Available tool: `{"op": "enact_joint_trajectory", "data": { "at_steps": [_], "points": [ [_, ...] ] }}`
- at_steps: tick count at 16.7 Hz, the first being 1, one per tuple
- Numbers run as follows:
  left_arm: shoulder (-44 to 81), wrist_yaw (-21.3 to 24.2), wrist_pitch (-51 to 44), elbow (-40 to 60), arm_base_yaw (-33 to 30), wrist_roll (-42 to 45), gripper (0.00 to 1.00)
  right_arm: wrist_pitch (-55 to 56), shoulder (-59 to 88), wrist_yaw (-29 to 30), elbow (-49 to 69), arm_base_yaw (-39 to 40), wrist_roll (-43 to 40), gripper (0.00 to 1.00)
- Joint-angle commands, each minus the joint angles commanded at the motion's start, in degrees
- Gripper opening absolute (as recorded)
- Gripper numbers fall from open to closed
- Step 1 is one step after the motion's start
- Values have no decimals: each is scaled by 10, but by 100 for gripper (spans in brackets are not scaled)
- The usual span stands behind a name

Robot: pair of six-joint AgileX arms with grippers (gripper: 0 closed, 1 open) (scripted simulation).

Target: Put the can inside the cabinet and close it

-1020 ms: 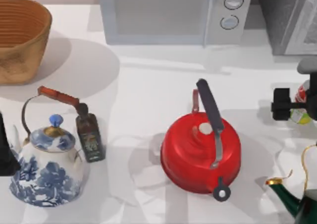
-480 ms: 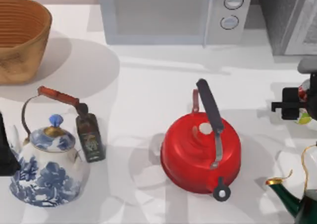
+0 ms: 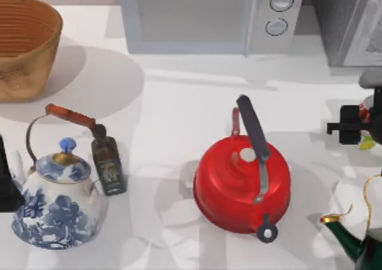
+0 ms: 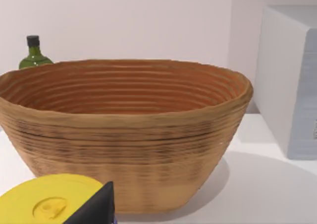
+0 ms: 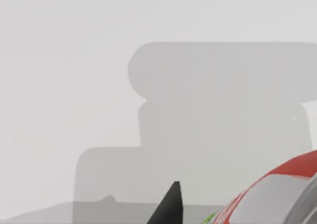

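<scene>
Can [image 3: 365,128] sits at the tabletop's [image 3: 179,109] right edge, in front of the cabinet [image 3: 334,19] and well to the right of the red kettle [image 3: 242,183]. The right gripper [image 3: 352,126] reaches in from that edge at the can's level, its black jaws set about the can's left side; only slivers of red, white and lime green peek past them. Whether the jaws are pressed onto the can or merely beside it, I cannot tell. In the right wrist view the can's red and white curved wall [image 5: 277,194] lies close to one dark fingertip [image 5: 171,204], over the pale tabletop.

The cabinet is a dark grey speckled box with a pale grey framed door panel, standing right of the white microwave [image 3: 209,16], which has two round knobs. The red kettle is squat, glossy and rounded, with a dark strap handle. Far left of the red kettle stands a blue-and-white floral kettle [image 3: 57,201] with a wire handle, a dark brown bottle [image 3: 108,165] just beside it. A ribbed woven basket [image 3: 24,46] sits behind them. A dark green kettle [image 3: 361,243] with a gold spout lies right of the red kettle.

The left arm [image 3: 7,183] is parked at the left edge beside the floral kettle.
</scene>
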Motion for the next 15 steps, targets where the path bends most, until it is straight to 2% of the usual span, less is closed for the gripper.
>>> {"op": "enact_joint_trajectory", "data": {
  "at_steps": [6, 15],
  "points": [
    [0, 0, 0, 0, 0, 0, 100, -42, -16, 0, 26, 1, 0, 0],
    [0, 0, 0, 0, 0, 0, 100, -351, -154, -3, 185, -1, -2, 0]
  ]
}}
